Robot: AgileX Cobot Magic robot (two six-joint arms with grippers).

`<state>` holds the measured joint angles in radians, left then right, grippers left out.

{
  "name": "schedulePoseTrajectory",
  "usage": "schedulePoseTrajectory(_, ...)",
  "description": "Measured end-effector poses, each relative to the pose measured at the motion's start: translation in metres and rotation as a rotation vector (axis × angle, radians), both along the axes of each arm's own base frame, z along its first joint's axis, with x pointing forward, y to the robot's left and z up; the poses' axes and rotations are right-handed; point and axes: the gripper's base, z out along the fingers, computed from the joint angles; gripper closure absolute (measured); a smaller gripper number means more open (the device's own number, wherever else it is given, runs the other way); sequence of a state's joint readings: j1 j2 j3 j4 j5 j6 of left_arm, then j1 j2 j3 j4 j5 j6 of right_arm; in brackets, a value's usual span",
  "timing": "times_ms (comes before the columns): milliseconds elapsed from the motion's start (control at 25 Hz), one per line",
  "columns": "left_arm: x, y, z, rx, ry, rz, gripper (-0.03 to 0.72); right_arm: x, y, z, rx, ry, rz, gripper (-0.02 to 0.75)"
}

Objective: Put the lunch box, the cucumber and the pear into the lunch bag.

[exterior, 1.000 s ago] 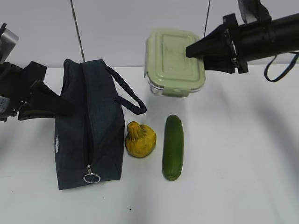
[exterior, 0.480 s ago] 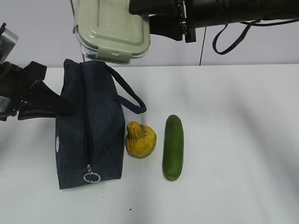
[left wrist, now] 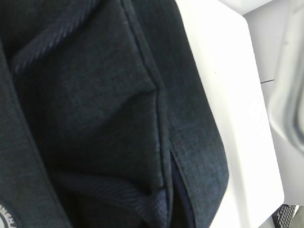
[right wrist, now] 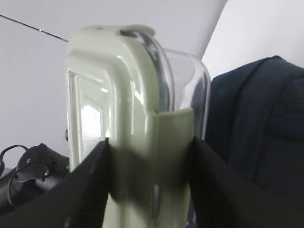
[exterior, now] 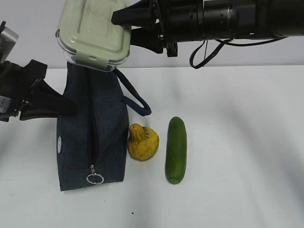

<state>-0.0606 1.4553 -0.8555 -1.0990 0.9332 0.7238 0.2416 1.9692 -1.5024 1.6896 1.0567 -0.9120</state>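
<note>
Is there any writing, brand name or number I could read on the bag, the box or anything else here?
Round white logo on the lunch bag, exterior view: too small and blurred to read.
Same logo in the left wrist view: only a slice of curved white letters at the picture's edge, cut off and unreadable.
Lunch box, pear, cucumber: no text visible.

Two arms out, one each side

Right arm (exterior: 228, 21) reaches level across the top, its gripper (exterior: 124, 23) clamped on a load; left gripper (exterior: 45, 102) low at left, closed.
</note>
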Motion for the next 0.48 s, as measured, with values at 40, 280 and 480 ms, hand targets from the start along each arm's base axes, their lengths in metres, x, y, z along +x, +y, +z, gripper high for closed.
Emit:
schedulePoseTrajectory(40, 0.0, 0.0, 0.0, 0.0, 0.0, 0.0, 0.701, 0.002, 0.0, -0.004, -0.003, 0.008, -0.006, 0.361)
schedulePoseTrajectory(280, 0.0, 0.0, 0.0, -0.006, -0.002, 0.001, 0.701, 0.013, 0.002, -0.034, -0.014, 0.075, -0.017, 0.361)
schedulePoseTrajectory(480, 0.0, 0.0, 0.0, -0.005, -0.003, 0.002, 0.701, 0.014, 0.003, -0.048, -0.08, 0.081, 0.004, 0.361)
